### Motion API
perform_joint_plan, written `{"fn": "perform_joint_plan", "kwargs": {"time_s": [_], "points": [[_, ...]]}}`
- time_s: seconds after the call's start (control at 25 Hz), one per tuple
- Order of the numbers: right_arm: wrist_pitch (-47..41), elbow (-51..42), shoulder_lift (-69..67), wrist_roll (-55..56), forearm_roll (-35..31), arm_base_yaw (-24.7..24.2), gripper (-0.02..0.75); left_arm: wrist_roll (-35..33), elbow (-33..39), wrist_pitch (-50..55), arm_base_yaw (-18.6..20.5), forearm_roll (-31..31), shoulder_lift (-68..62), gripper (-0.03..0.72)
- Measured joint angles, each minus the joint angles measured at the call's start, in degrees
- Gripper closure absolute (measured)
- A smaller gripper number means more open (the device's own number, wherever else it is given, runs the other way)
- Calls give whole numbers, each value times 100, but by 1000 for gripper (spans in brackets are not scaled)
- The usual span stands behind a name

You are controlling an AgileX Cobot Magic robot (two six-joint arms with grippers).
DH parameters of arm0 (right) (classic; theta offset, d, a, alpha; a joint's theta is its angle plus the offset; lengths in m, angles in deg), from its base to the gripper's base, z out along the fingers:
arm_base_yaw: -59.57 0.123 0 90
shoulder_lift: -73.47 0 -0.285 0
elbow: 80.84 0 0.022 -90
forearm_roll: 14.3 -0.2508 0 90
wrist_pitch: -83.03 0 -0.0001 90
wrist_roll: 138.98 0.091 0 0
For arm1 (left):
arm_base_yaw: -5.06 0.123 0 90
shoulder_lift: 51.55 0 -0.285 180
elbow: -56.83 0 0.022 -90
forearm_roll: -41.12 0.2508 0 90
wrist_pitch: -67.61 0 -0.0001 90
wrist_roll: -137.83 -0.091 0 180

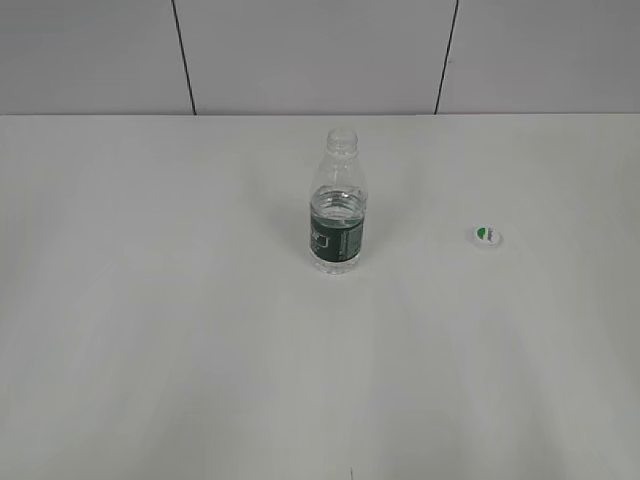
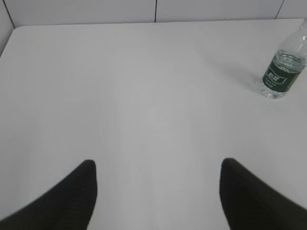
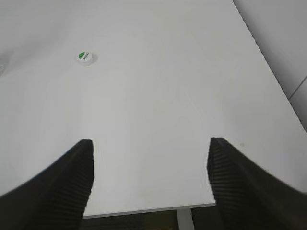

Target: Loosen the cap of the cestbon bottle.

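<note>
The cestbon bottle [image 1: 337,210] stands upright at the middle of the white table, clear with a dark green label, its neck open with no cap on it. It also shows at the far right of the left wrist view [image 2: 282,71]. The cap [image 1: 486,235], white with a green mark, lies on the table to the bottle's right, apart from it; it also shows in the right wrist view [image 3: 86,57]. My left gripper [image 2: 158,165] is open and empty, far from the bottle. My right gripper [image 3: 149,143] is open and empty, over the table's near edge. Neither gripper shows in the exterior view.
The white table [image 1: 150,330] runs back to a grey panelled wall [image 1: 300,50]. The table's front edge [image 3: 148,209] and right edge [image 3: 268,72] show in the right wrist view, with a table leg [image 3: 184,219] below.
</note>
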State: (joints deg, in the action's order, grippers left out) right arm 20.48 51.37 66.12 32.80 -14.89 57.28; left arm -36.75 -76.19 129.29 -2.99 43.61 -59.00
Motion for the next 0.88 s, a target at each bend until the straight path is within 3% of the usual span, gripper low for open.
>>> {"fn": "perform_joint_plan", "kwargs": {"time_s": [0.88], "points": [[0,0,0,0,0,0,177,-252,0,-39,66,-436,0,197]]}}
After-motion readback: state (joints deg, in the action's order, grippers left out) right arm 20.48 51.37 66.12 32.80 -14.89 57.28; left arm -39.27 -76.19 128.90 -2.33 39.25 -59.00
